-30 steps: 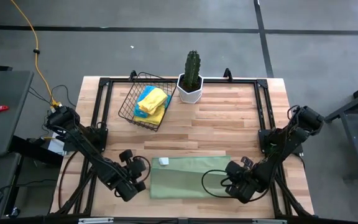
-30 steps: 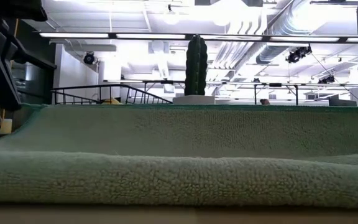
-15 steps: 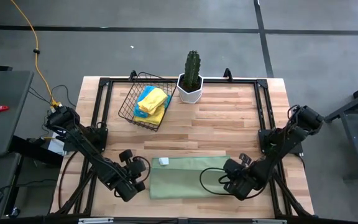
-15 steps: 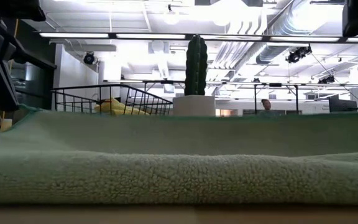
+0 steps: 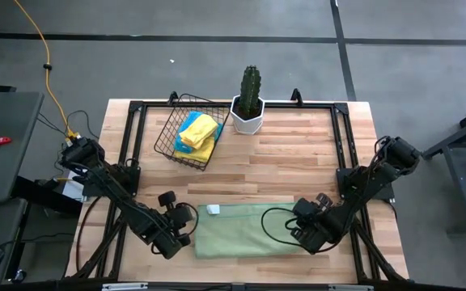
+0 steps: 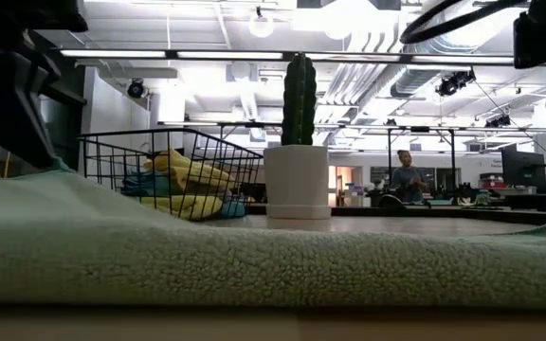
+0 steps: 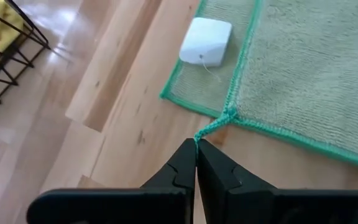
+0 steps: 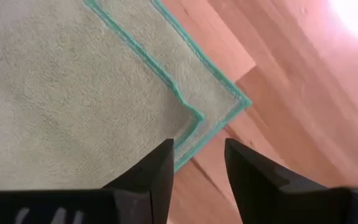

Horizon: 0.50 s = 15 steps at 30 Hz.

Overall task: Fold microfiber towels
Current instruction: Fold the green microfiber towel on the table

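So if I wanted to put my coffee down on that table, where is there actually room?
The widest bare wood lies mid-table, between the cactus pot and the green towel, stretching toward the right edge. Another patch sits left of the wire basket. The front is crowded: the towel lies there, with the left gripper and right gripper at its ends.

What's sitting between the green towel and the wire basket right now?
Only bare wood. In the high view, nothing lies on the table between the pale green towel and the wire basket; the white tag rests on the towel's corner.
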### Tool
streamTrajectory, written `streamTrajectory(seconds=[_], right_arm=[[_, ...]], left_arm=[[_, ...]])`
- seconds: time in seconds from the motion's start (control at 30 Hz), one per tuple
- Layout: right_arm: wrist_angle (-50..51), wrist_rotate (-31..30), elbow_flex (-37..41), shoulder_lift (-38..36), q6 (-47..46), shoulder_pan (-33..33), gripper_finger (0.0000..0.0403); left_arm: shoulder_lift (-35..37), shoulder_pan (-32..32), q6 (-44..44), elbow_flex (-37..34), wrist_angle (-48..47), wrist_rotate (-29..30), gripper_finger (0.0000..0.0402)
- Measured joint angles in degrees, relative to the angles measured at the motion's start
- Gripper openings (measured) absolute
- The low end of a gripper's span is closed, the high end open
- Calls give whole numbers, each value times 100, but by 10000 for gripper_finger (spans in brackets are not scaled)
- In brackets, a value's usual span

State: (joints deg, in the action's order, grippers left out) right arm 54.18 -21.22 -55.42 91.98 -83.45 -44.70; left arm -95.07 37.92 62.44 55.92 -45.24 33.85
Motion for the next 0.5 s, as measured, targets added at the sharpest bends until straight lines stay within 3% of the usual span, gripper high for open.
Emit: streamTrajectory(seconds=[0.23, 0.5], right_arm=[[-134, -354, 122, 0, 632, 19, 136], [-1264, -463, 1015, -2, 1044, 45, 136]], left_arm=[[0, -124, -14, 0, 1, -9, 1], [0, -110, -12, 0, 5, -18, 1]])
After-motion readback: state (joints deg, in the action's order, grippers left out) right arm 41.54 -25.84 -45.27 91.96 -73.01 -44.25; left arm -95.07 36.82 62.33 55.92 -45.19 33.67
